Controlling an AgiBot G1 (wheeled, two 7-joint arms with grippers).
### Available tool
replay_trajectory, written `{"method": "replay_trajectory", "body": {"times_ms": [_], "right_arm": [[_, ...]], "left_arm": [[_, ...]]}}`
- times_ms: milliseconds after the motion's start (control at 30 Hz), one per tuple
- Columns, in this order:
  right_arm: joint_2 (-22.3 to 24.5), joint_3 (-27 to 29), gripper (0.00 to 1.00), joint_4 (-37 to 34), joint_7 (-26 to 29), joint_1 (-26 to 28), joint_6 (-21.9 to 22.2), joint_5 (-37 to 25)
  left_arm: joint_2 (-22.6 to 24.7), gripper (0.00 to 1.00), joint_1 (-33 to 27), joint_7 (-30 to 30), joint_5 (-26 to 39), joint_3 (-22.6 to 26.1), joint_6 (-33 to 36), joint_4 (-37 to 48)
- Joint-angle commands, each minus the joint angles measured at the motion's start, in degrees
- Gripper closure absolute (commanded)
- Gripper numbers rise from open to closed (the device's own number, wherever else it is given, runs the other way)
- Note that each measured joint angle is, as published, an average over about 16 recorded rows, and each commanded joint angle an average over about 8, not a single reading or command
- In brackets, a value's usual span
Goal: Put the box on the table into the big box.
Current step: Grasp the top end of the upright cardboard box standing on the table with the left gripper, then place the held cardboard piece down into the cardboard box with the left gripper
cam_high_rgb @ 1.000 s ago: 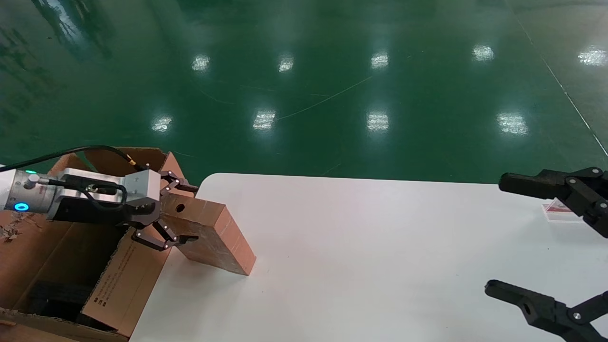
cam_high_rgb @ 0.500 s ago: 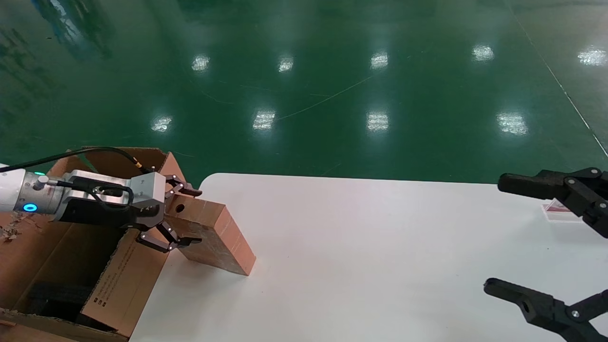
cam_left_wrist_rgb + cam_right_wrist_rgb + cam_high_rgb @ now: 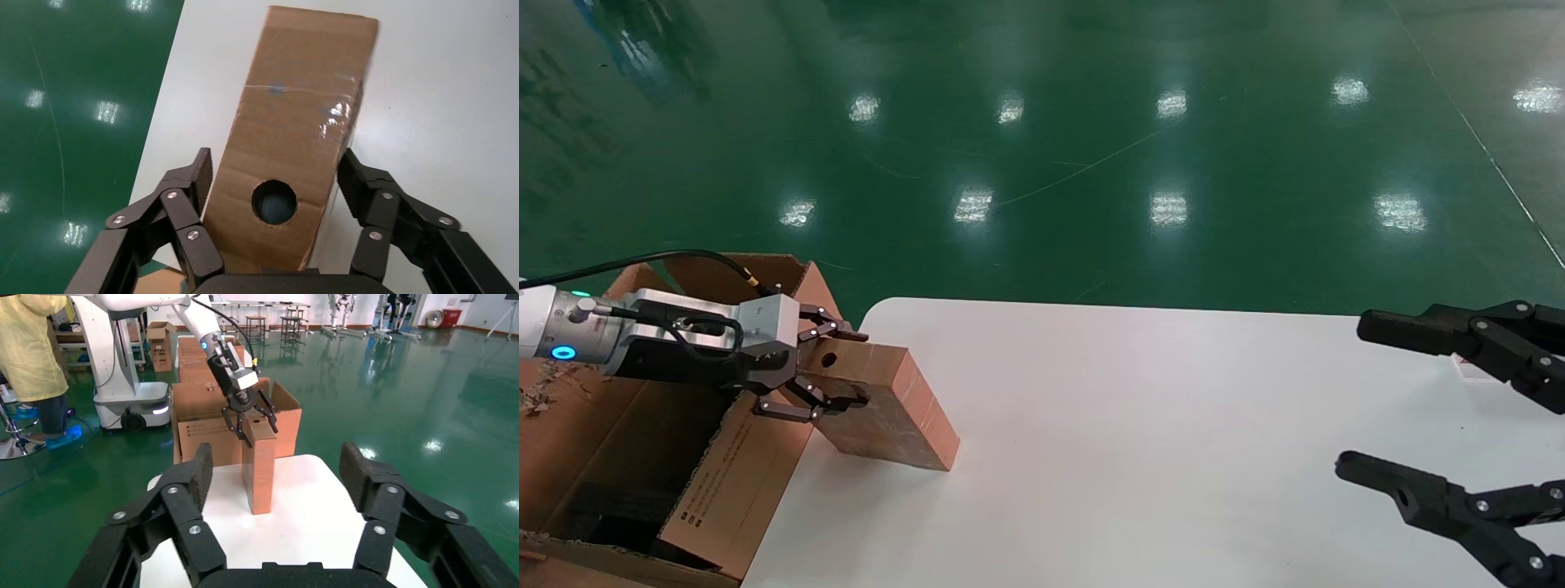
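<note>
Shiny green floor lies all around the table [image 3: 1173, 425], and the box [image 3: 887, 408] stands on the table's left edge, right beside the big box [image 3: 723, 482] on the left. It is plain brown card with a round hole and clear tape, and it looks stiff and light, so holding its two flat sides near the top should work. The left gripper [image 3: 834, 369] has its fingers around that top end, nearly pinching it, while the right gripper [image 3: 1410, 416] waits wide open at the far right.

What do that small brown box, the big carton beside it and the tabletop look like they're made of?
The box: plain matte cardboard, with glossy clear tape and a punched round hole seen from the left wrist. The big box: corrugated cardboard, judging by its ragged torn edges. The table: smooth white top with a faint sheen, possibly laminate or plastic; I can't tell which.
</note>
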Motion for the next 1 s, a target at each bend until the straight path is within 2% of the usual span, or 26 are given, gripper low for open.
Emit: {"method": "replay_trajectory", "body": {"times_ms": [33, 267, 433, 700, 1000], "right_arm": [[0.0, 0.0, 1.00, 0.0, 0.0, 0.0, 0.0, 0.0], [0.0, 0.0, 1.00, 0.0, 0.0, 0.0, 0.0, 0.0], [0.0, 0.0, 1.00, 0.0, 0.0, 0.0, 0.0, 0.0], [0.0, 0.0, 1.00, 0.0, 0.0, 0.0, 0.0, 0.0], [0.0, 0.0, 1.00, 0.0, 0.0, 0.0, 0.0, 0.0]], "left_arm": [[0.1, 1.00, -0.3, 0.4, 0.0, 0.1, 0.0, 0.5], [0.4, 1.00, -1.5, 0.3, -1.1, 0.2, 0.6, 2.3], [0.5, 1.00, -3.2, -2.7, -3.3, -0.5, 1.2, 3.8], [-0.1, 1.00, -7.7, -13.5, -6.2, -1.0, 1.5, 5.0], [-3.3, 1.00, -14.4, -23.3, -5.1, 0.7, 0.2, 2.8]]}}
